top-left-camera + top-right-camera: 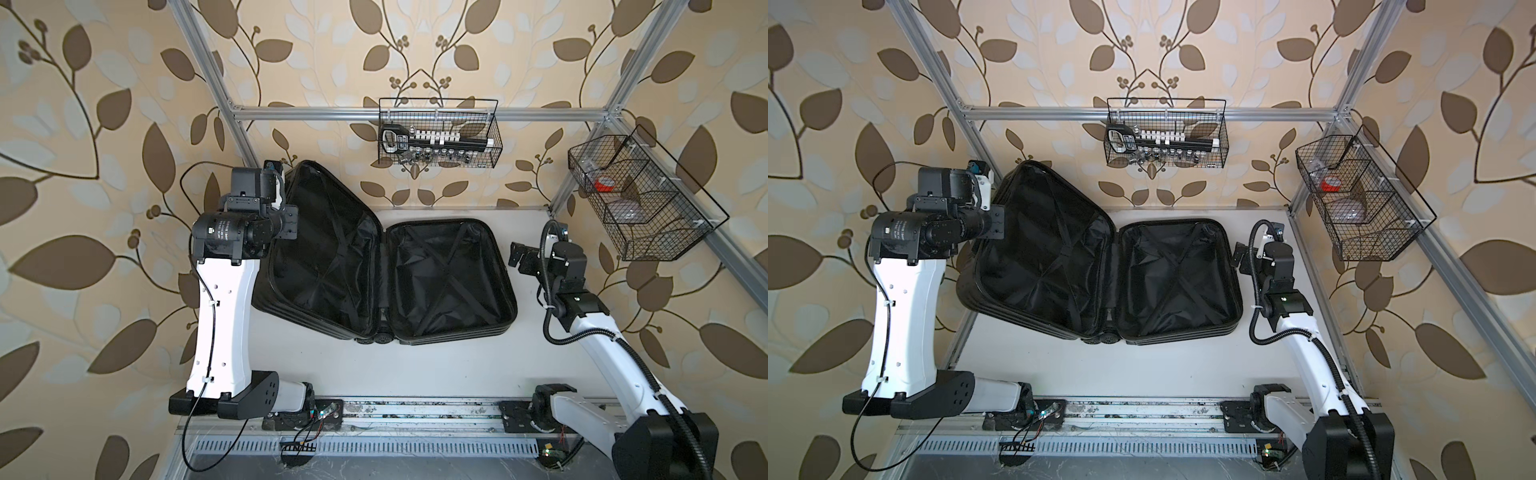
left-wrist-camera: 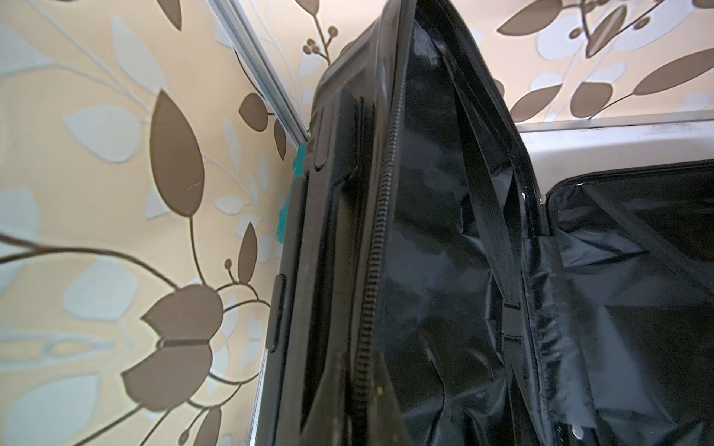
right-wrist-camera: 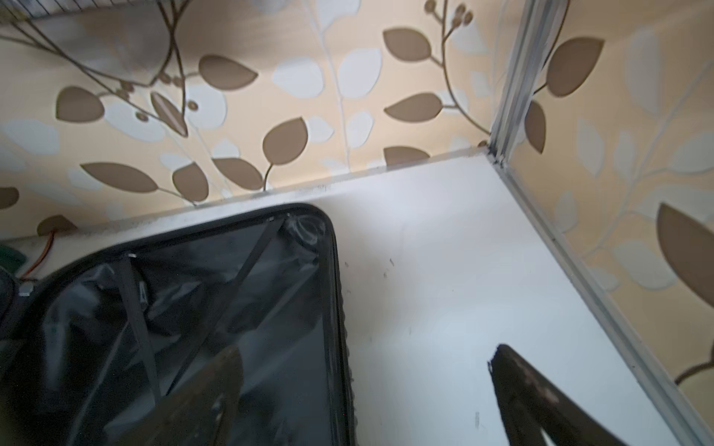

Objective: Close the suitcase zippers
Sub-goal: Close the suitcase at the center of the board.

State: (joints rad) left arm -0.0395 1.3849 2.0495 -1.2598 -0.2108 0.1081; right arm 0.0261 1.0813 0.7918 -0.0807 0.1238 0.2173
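Shows the suitcase [image 1: 449,282] lying open on the white table [image 1: 415,365], one half flat, the other tilted up with the unjoined zippers [image 2: 380,216] on its rim pinched by closed left fingers [image 2: 328,413], and right fingers [image 3: 541,397] spread wide just beside the flat half.

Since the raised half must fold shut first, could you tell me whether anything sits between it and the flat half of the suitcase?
Nothing lies inside the suitcase but its straps. The open right gripper hangs at the flat half's outer rim, one finger seemingly over it, and may obstruct.
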